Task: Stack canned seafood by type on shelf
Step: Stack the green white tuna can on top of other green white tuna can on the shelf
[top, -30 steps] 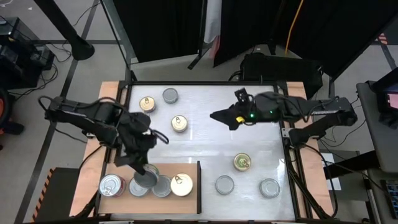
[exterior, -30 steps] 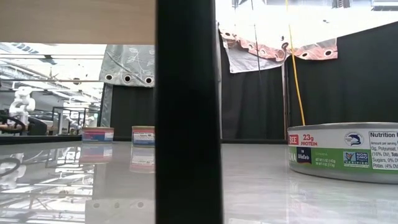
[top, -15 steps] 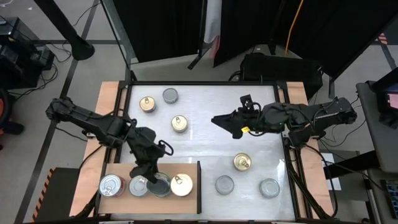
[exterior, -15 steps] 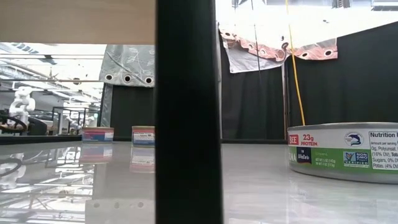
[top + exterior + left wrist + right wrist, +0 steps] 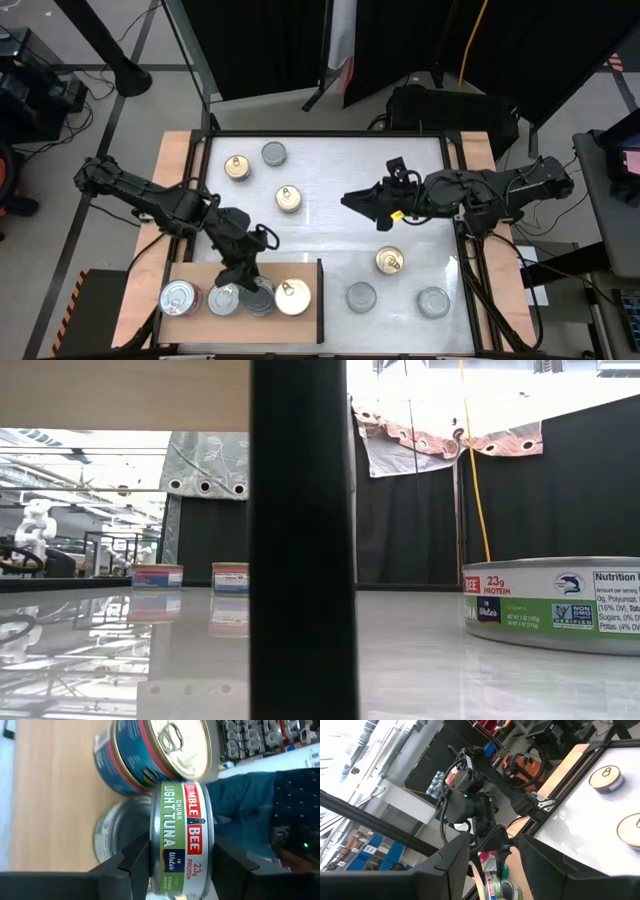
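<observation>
Gripping a silver-lidded tuna can (image 5: 182,842) between my left pincer's (image 5: 243,275) fingers (image 5: 131,859), I hold it over the shelf (image 5: 303,322), the light-brown board at the near left corner of the worktop (image 5: 330,230). In my left wrist view the can sits squarely between both fingers, its green and red label facing the camera, and right behind it stands a blue-labelled can with a gold pull-tab lid (image 5: 160,750), with another silver can (image 5: 117,840) on the wood just beside it. From above, the shelf carries a row: a silver pull-tab can (image 5: 178,297) at the left end, two silver-lidded cans in the middle under my pincer, and the gold-lidded one (image 5: 291,296) beside the dark upright edge (image 5: 320,298).

My right pincer (image 5: 352,197) hangs above the middle of the worktop with nothing in it, its fingers (image 5: 451,865) parted.

Loose cans lie elsewhere on the worktop: a gold one (image 5: 236,166) and a silver one (image 5: 273,153) at the far left, another gold one (image 5: 288,197) near the middle, a gold one (image 5: 389,261) toward the near right, and two silver ones (image 5: 360,296) (image 5: 433,301) along the near edge.
</observation>
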`<state>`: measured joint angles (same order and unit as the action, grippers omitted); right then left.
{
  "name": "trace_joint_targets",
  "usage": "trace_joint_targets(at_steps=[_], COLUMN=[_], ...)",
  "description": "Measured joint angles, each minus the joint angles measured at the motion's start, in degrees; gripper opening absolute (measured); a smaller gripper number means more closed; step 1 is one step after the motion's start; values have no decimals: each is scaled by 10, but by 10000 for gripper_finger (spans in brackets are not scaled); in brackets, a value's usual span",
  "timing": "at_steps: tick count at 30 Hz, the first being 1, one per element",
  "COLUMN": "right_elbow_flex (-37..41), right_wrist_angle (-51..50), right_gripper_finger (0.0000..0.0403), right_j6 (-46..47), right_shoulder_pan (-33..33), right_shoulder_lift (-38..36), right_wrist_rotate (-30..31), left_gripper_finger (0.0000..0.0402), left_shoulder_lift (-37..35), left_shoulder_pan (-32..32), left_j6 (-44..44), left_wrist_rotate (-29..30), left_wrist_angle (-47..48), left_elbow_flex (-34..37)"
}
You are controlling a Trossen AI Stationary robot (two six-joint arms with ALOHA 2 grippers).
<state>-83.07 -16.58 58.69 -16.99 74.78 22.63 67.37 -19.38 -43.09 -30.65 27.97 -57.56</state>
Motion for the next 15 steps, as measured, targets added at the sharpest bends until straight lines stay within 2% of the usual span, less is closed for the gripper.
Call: trace_joint_targets(at_steps=[15], right_elbow_flex=[0], right_wrist_angle=[-30], right_gripper_finger=[165], right_j6=[-9], right_shoulder_pan=[0], right_shoulder_lift=[0], right_wrist_rotate=[-5], left_gripper_finger=[175], left_shoulder_lift=[0], left_shoulder_pan=[0], left_j6=[-2], left_wrist_rotate=[12], left_wrist_angle=[10], left_elbow_flex=[0])
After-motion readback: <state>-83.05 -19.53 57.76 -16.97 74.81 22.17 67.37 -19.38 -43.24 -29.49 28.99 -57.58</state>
